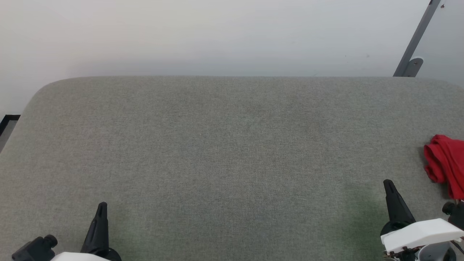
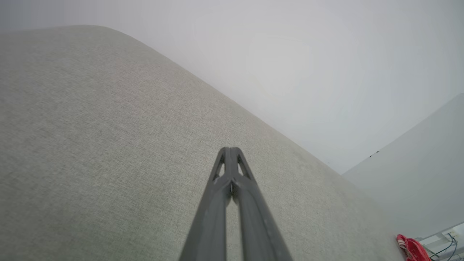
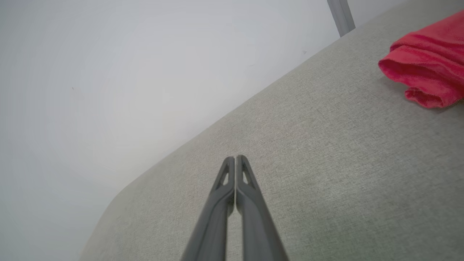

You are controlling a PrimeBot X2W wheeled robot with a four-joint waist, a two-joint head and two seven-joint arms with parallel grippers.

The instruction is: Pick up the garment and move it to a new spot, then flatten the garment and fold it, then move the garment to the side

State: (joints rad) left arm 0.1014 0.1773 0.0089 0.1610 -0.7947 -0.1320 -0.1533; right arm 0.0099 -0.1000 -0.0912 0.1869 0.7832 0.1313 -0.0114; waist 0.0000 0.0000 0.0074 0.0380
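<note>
Left end effector and right end effector each have fingers pressed together, gripping nothing, above the grey fabric table. The garment lies bunched at the table's right edge, near the right end effector but apart from it

A grey fabric-covered surface with a rounded upper-left corner spans the frame; a bunched red garment lies on it at the middle right edge.
</note>
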